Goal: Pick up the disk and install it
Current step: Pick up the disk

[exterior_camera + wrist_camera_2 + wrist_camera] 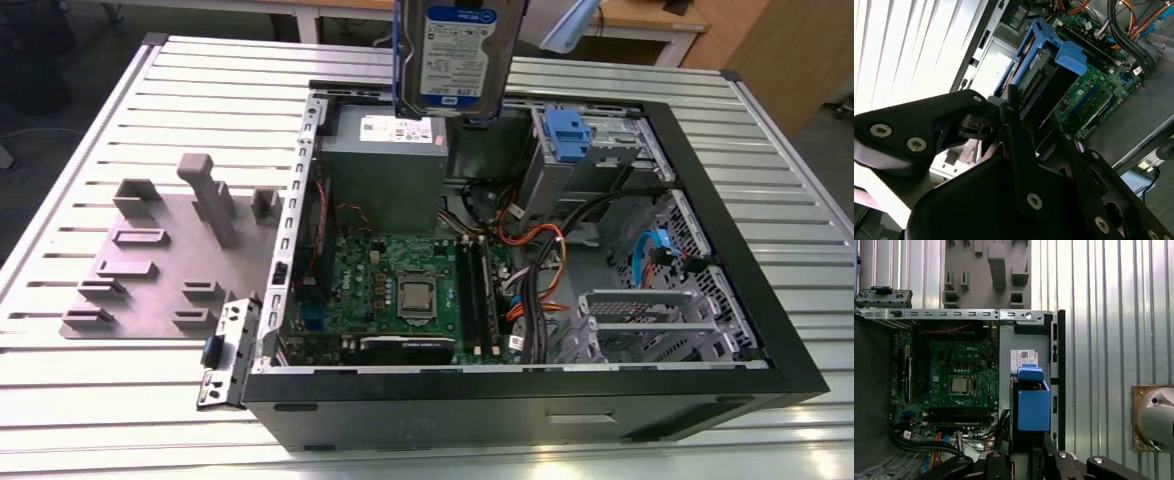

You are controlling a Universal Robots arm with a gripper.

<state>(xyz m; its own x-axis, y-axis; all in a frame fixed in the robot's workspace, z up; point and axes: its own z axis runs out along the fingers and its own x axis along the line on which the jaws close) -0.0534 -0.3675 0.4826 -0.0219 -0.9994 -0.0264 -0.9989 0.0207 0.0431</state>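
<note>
Silver disk [461, 50] face-on in exterior view, gripper [1026, 459] clamped on it in both wrist views

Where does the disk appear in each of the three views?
Exterior view: the disk hangs upright at top centre, above the computer case.
Second wrist view: the disk overlaps the motherboard.
First wrist view: the disk overlaps the power supply.
Shared landmark: the motherboard.

The gripper [1026, 458] is seen in both wrist views pointed downward, with its black fingers [1016, 131] closed against the two flat faces of the disk [461, 50]. In the exterior view, the disk is held upright at the top centre of the frame.
</note>
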